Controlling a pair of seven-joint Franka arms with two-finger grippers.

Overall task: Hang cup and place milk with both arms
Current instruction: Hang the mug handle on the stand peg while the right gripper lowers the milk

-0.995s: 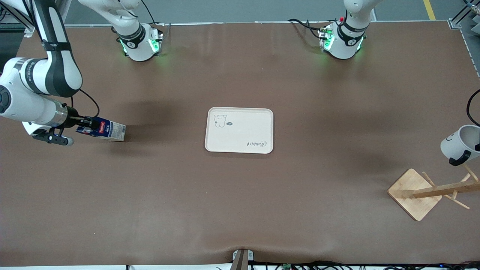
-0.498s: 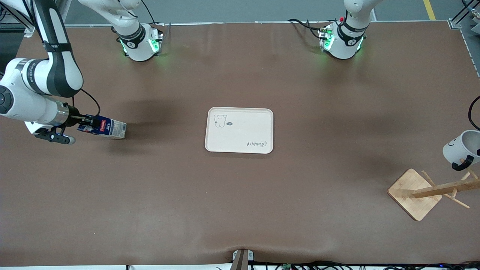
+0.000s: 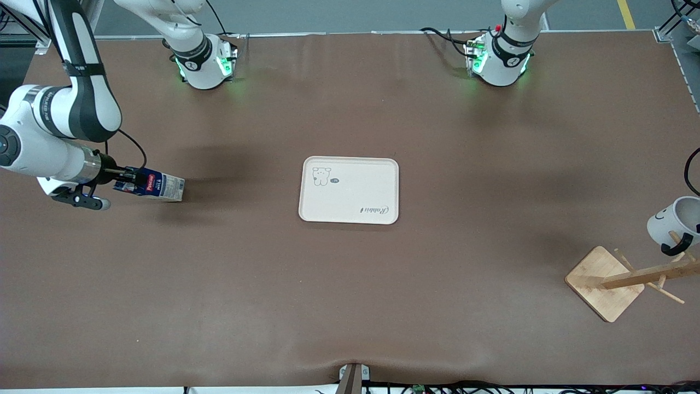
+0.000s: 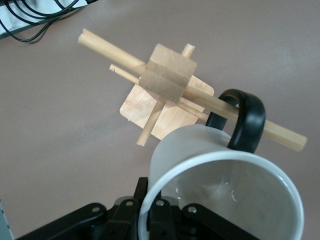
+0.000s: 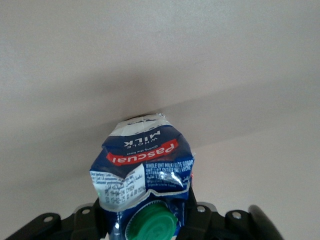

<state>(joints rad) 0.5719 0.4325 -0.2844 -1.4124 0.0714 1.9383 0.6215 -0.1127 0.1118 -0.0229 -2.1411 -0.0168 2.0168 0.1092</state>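
Note:
The cup, white with a black smiley, hangs tilted at the left arm's end of the table, over the wooden rack. In the left wrist view my left gripper is shut on the cup's rim. A rack peg runs through the black handle. In the front view that gripper is cut off by the edge. My right gripper is shut on the cap end of the milk, held upright low over the table. The right wrist view shows the carton and its green cap between the fingers.
A pale tray with a bear drawing lies at the table's middle. The rack's square bamboo base stands farther from the front camera than the cup, with several pegs sticking out of its post.
The cup has come down toward the rack, and its handle now sits on a peg. The milk shifted slightly a second ago, then stayed still.

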